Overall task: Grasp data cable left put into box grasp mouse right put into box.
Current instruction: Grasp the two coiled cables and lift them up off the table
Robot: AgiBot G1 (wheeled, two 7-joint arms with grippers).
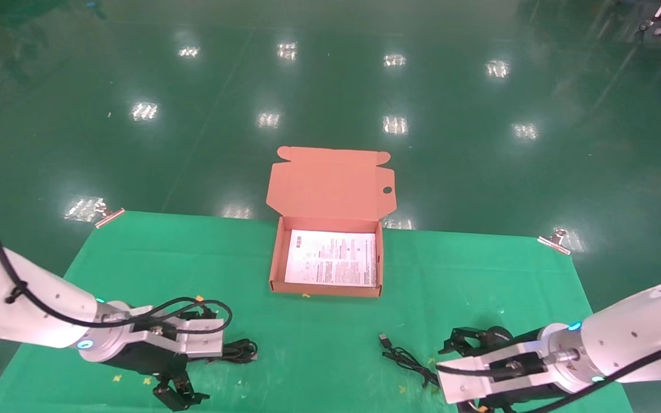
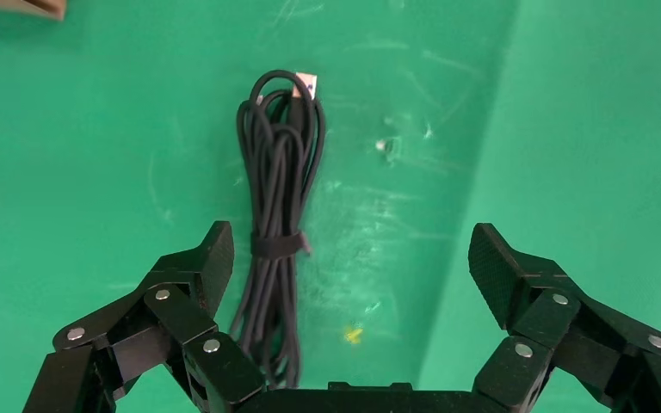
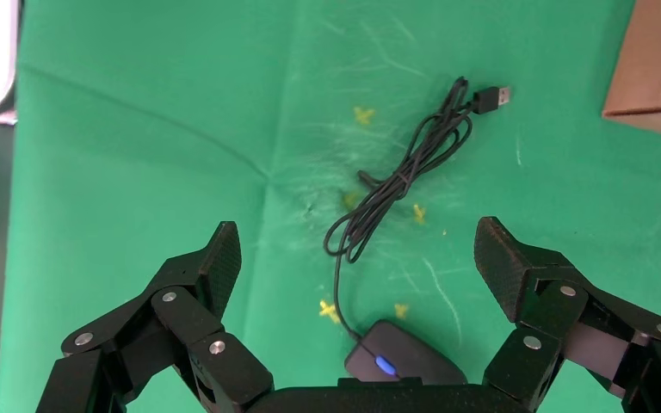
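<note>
The open cardboard box (image 1: 276,258) sits at the table's middle, lined with a white printed sheet, its lid flap standing behind. The bundled data cable (image 2: 277,232) lies on the green cloth; its end shows in the head view (image 1: 241,350). My left gripper (image 2: 351,245) is open over it, the bundle close to one finger; it sits at the front left in the head view (image 1: 210,355). The black mouse (image 3: 404,361) lies on the cloth below my open right gripper (image 3: 357,237). Its cord (image 1: 405,358) trails left to a USB plug (image 3: 491,96). The wrist hides the mouse body in the head view.
The green cloth (image 1: 479,275) covers the table, held by metal clips at the far corners (image 1: 109,215) (image 1: 554,240). Glossy green floor lies beyond the far edge. A box corner shows in the right wrist view (image 3: 645,69). Small yellow marks dot the cloth.
</note>
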